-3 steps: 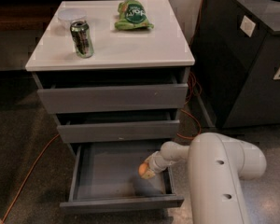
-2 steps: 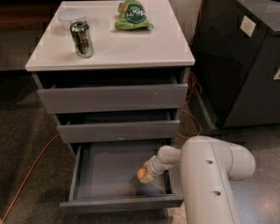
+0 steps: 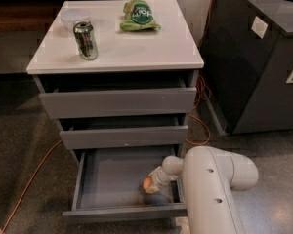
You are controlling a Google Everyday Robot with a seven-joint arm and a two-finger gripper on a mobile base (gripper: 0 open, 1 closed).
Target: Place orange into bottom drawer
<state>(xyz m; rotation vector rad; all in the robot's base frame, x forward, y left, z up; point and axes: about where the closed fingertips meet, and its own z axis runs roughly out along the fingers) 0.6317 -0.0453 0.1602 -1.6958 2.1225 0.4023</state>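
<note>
The small round orange fruit (image 3: pixel 146 183) sits inside the open bottom drawer (image 3: pixel 124 212), the lowest grey handleless one with the short flat front. It is over the right part of the shallow grey box, nearer the front than the back. The gripper (image 3: pixel 151 185) reaches down into that same drawer from the right on the end of the thick white robot arm (image 3: pixel 212 189). The orange lies right at the gripper's tip on its left side, touching it, with a dark shadow on the drawer floor just below. The gripper has let go of the fruit, but whether the fruit rests on the floor cannot be told. Being round, the orange shows no long axis, and which way its stem end points cannot be told. Above, the grey middle drawer (image 3: pixel 124 136) stands slightly out and the taller-fronted grey top drawer (image 3: pixel 118 101) stands partly out too. On the cabinet's white top (image 3: pixel 136 48) stand an upright green drinks can (image 3: pixel 85 39), a clear round plastic container (image 3: pixel 74 17) just behind it, and a green snack bag (image 3: pixel 139 16) well to their right. A dark grey bin (image 3: pixel 254 62) stands right of the cabinet, and an orange cable (image 3: pixel 31 177) runs across the floor.
</note>
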